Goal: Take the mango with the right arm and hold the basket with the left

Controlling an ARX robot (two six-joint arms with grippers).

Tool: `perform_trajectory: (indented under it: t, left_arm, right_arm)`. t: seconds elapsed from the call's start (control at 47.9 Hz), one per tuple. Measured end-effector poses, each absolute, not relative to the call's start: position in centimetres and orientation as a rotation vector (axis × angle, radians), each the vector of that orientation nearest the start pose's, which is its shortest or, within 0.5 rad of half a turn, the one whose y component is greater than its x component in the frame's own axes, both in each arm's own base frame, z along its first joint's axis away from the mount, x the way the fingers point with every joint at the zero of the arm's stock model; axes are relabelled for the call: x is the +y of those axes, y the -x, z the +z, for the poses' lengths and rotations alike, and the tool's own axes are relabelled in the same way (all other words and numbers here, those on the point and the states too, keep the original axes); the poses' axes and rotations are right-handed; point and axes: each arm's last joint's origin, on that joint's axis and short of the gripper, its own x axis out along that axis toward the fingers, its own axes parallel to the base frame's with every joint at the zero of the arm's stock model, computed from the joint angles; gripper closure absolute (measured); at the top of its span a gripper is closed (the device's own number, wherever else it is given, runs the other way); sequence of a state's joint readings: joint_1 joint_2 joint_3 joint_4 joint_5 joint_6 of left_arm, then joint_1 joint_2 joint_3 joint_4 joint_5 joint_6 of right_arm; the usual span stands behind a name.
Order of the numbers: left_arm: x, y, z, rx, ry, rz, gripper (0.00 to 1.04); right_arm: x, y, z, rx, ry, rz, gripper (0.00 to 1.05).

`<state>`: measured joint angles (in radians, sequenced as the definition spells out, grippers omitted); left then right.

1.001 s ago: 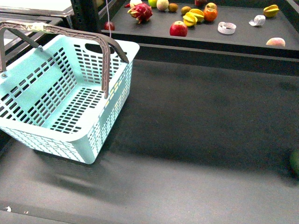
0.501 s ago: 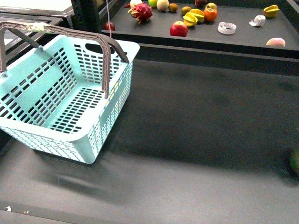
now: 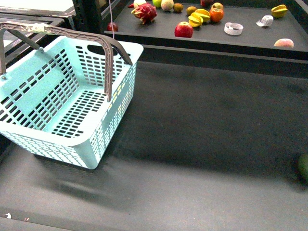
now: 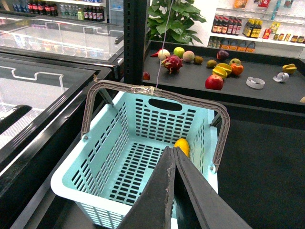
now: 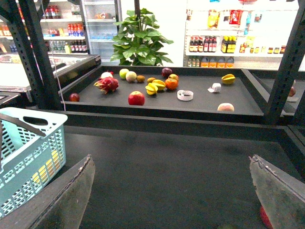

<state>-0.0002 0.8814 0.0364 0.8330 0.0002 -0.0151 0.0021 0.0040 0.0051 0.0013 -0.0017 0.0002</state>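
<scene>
The pale turquoise basket point(image 3: 33, 91) stands at the left of the dark table, its grey-brown handles point(image 3: 108, 62) raised. The yellow-orange mango point(image 4: 181, 145) lies inside it against the wall nearest the table's middle. In the right wrist view only yellow patches of it point(image 3: 117, 102) show through the slots. My left gripper point(image 4: 170, 150) is shut and empty, hovering high, short of the basket, its tip pointing at the mango. My right gripper point(image 5: 171, 160) is open and empty over bare table, right of the basket point(image 5: 28, 162). Neither arm shows in the front view.
A raised black shelf point(image 3: 250, 36) behind the table holds a red apple point(image 3: 184, 30), a dragon fruit point(image 3: 146, 12), a starfruit point(image 3: 279, 9), an orange point(image 3: 216, 14) and a tape roll point(image 3: 234, 29). A green fruit point(image 3: 303, 166) sits at the table's right edge. A black post point(image 4: 135, 38) and glass cases stand left.
</scene>
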Motion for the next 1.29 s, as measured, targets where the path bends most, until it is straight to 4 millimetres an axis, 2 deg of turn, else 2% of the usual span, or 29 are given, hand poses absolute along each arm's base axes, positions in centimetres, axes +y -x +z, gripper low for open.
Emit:
perform_trajectory:
  t: [0.667, 1.21, 1.293]
  left_arm:
    - [0.0, -12.1, 17.4, -0.025, 0.008, 0.0, 1.01]
    - [0.0, -10.8, 17.3, -0.024, 0.008, 0.0, 1.01]
    - [0.0, -10.1, 16.9, 0.008, 0.007, -0.001, 1.01]
  right_arm:
    - [0.0, -9.8, 16.5, -0.002, 0.0, 0.004, 0.08]
    - [0.0, -9.8, 16.5, -0.002, 0.0, 0.004, 0.08]
    - [0.0, -9.8, 16.5, -0.002, 0.0, 0.004, 0.08]
